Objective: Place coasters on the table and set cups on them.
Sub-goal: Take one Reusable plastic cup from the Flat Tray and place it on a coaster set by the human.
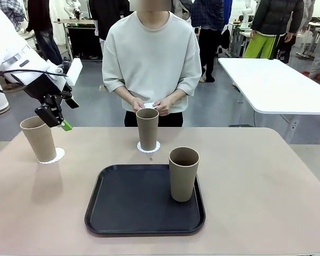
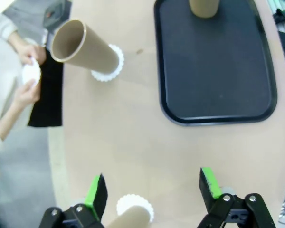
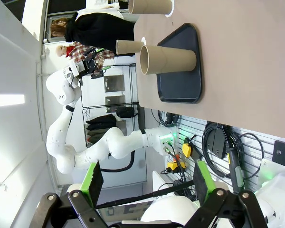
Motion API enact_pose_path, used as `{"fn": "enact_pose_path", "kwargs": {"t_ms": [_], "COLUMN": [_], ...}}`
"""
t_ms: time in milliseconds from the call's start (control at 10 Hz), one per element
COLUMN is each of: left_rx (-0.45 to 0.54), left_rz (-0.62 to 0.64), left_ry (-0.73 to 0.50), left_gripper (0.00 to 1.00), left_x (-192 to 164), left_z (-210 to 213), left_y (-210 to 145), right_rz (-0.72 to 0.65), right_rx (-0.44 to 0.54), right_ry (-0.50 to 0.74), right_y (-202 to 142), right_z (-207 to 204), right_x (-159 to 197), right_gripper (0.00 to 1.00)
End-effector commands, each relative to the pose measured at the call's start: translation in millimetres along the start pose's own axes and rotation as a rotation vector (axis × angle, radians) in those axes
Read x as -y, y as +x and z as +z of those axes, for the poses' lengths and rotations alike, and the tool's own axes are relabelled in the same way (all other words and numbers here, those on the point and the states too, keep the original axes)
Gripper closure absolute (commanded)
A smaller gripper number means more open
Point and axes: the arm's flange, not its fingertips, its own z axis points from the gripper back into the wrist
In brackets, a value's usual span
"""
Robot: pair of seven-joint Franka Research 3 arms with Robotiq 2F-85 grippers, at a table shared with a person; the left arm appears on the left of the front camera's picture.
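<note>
Our left gripper (image 1: 58, 121) hovers near the table's (image 1: 256, 176) left edge, fingers spread wide and empty. It is just beside the left cup (image 1: 38, 138), which stands upright on the left coaster (image 1: 54, 156). By the far edge the middle cup (image 1: 148, 129) sits on the middle coaster (image 1: 148, 148). The third cup (image 1: 184, 174) waits on the right side of the tray (image 1: 122, 213), near the table's front edge. The person's hands (image 1: 164, 105) hold the third coaster (image 2: 31, 73) off the table. Our right gripper (image 3: 147, 178) is spread open too, nothing in it. We judge that last cup is the job. We wait until the coaster lies flat, take the cup low around its wall and squeeze gently, since paper crumples. Then we lift it clear of the tray's rim and set it down centred and upright.
</note>
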Motion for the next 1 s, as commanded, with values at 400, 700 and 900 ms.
{"fn": "enact_pose_path", "kwargs": {"t_ms": [400,700,900], "left_rx": [-0.133,0.064,-0.022], "left_rz": [0.845,1.204,1.114], "left_ry": [-0.272,-0.072,-0.212], "left_gripper": [0.0,0.0,0.0], "left_x": [38.3,67.7,52.0], "left_z": [42.6,40.7,55.9], "left_y": [11.1,-30.4,-16.4], "right_rz": [0.01,0.01,0.01], "right_rx": [0.001,0.001,0.001], "right_ry": [0.011,0.011,0.011], "right_y": [-0.7,-0.7,-0.7], "right_z": [0.2,0.2,0.2], "right_x": [-0.2,-0.2,-0.2], "right_gripper": [0.0,0.0,0.0]}}
